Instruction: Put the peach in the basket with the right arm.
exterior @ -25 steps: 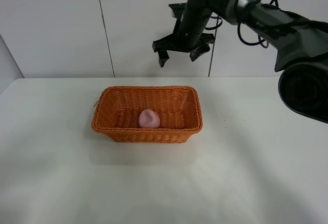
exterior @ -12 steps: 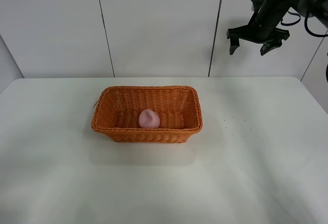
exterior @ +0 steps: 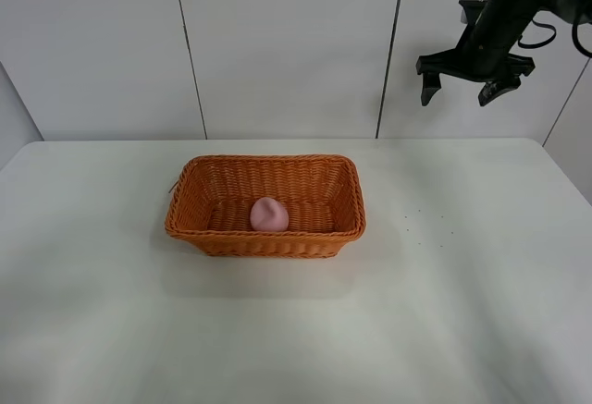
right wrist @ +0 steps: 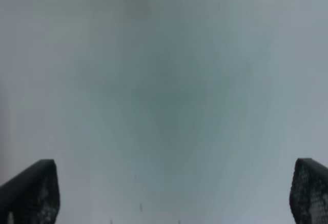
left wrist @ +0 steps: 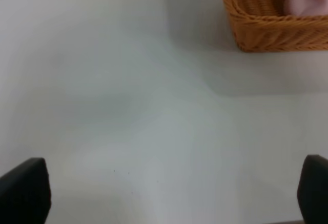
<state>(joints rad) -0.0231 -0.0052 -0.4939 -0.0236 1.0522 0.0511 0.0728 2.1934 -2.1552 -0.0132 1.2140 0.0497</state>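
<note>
Resting on white table (exterior: pixel 444 312): orange basket (exterior: pixel 217 238) with peach (exterior: pixel 268 214) inside, near its front wall. No readable writing anywhere. Behind, pale wall panels (exterior: pixel 287 43) with dark seams. High at far right, right gripper (exterior: pixel 471 80) spread wide, empty. Left gripper (left wrist: pixel 169 193) also wide, empty.

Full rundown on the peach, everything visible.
The small matte pale-pink peach is a rounded lump with a slightly pointed top. It sits inside the orange-brown woven wicker basket, on its floor near the front wall, about mid-length. Nothing grips it; the open right gripper hangs high and well off to the right.
</note>
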